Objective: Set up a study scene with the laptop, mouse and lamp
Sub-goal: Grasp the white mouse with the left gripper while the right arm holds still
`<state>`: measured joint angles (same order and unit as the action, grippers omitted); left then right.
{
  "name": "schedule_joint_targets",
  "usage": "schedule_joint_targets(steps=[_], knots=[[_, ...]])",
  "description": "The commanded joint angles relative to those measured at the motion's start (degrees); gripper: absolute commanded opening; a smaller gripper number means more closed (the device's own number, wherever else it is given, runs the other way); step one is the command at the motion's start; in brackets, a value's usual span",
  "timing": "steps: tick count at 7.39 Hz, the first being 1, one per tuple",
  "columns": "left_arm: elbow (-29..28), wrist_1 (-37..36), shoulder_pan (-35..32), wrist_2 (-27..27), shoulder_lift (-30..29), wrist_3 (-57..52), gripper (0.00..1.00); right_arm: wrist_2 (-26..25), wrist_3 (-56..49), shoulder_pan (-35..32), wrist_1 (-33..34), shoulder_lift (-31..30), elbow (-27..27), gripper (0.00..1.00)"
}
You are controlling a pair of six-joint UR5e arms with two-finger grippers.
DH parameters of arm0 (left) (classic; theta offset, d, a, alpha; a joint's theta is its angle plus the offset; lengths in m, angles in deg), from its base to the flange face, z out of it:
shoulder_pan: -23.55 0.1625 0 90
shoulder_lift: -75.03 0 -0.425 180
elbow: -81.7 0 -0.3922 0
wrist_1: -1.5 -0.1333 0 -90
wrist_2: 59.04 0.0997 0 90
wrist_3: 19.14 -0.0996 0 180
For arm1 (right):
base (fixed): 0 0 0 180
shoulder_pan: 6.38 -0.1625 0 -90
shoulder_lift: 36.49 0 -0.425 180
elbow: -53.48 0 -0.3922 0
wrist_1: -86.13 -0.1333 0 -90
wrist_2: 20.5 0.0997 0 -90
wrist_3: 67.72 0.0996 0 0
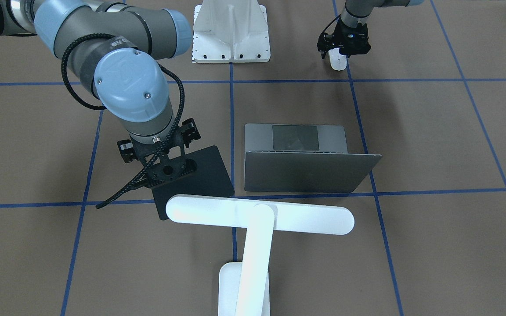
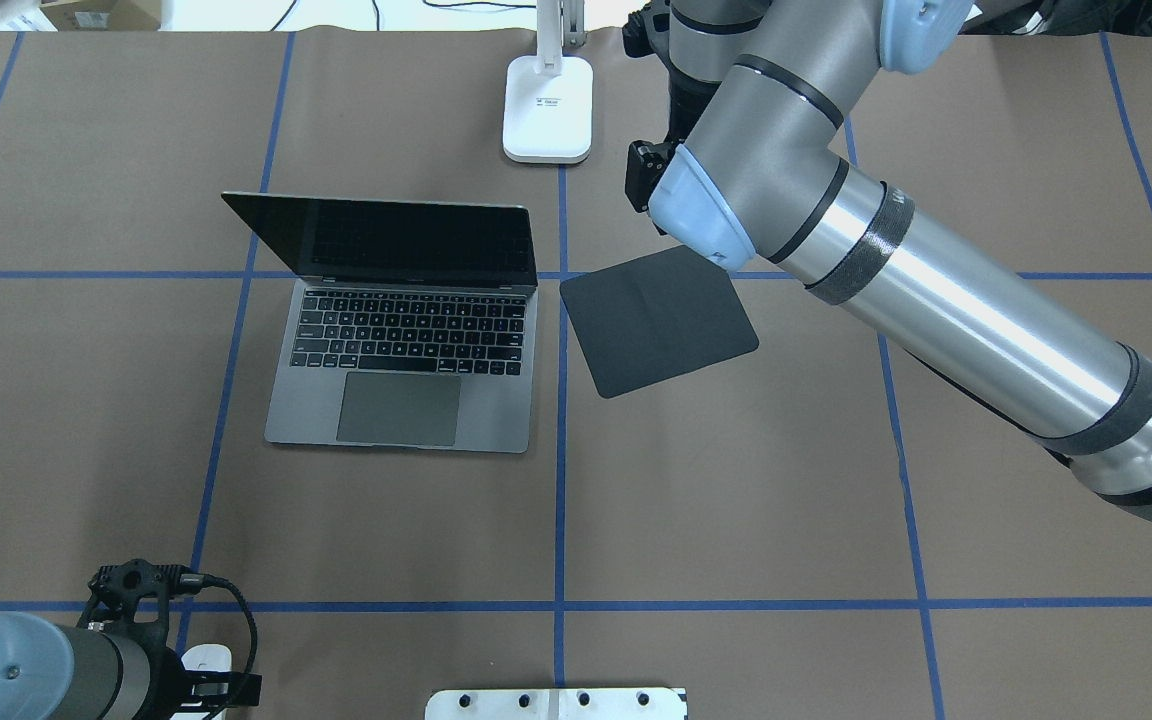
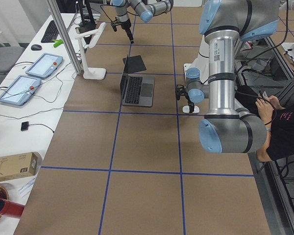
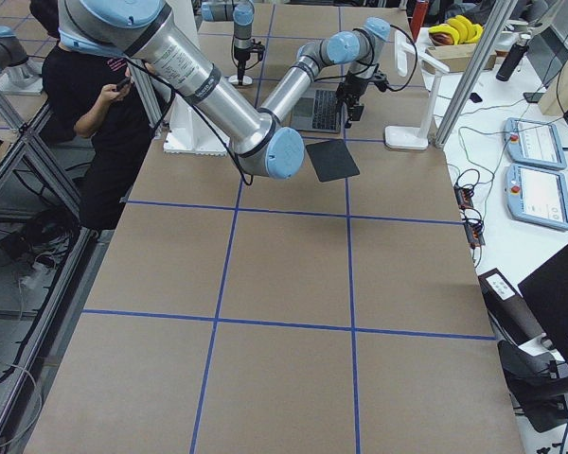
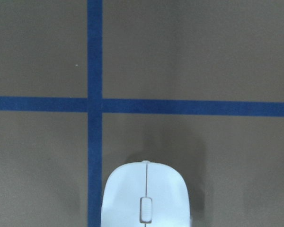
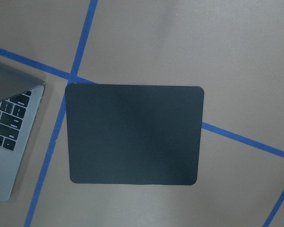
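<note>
Paper of a flat brown covers the desk, ruled into big squares by blue tape. The grey and silver right arm, with pale blue joint caps, reaches far across it. Its black right gripper hangs pointing down over the far part of the mat. Its fingers are spread wide open.

The matching left arm is folded in close to the robot's own edge of the desk.

The slim dark-grey metal laptop sits open on the robot's left of the centre tape line. Its keys and trackpad face the robot and its dark screen leans back.

The white T-shaped desk lamp stands at the far edge, beyond the laptop, with its rectangular base on that centre line.

A thin black rectangular mat lies flat and slightly skewed just beside the laptop on the robot's right, with only the tape line between them.

A white ribbed mount with a bolted plate sits at the robot's edge.

The small glossy white oval mouse is near that same edge on the robot's left, well apart from the laptop. It sits directly under the black left gripper. I cannot tell whether those fingers are pinching it.
</note>
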<state>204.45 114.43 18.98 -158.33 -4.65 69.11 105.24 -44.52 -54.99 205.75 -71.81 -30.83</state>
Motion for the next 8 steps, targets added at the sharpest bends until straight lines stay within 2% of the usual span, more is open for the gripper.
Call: schedule_joint_targets(steps=[1,4,7,8], knots=[[-0.1,0.1,0.0,0.0,-0.3,0.0,0.91,-0.4,0.0,-0.1,0.0,0.0,0.0,1.0],[-0.1,0.2,0.0,0.0,-0.7,0.2,0.86,-0.4,0.0,0.0,0.0,0.0,-0.1,1.0],[-0.2,0.2,0.0,0.0,-0.7,0.2,0.72,-0.5,0.0,0.0,0.0,-0.1,-0.3,1.0],[-0.3,0.2,0.0,0.0,-0.7,0.2,0.71,-0.5,0.0,0.0,0.0,-0.2,-0.3,1.0]])
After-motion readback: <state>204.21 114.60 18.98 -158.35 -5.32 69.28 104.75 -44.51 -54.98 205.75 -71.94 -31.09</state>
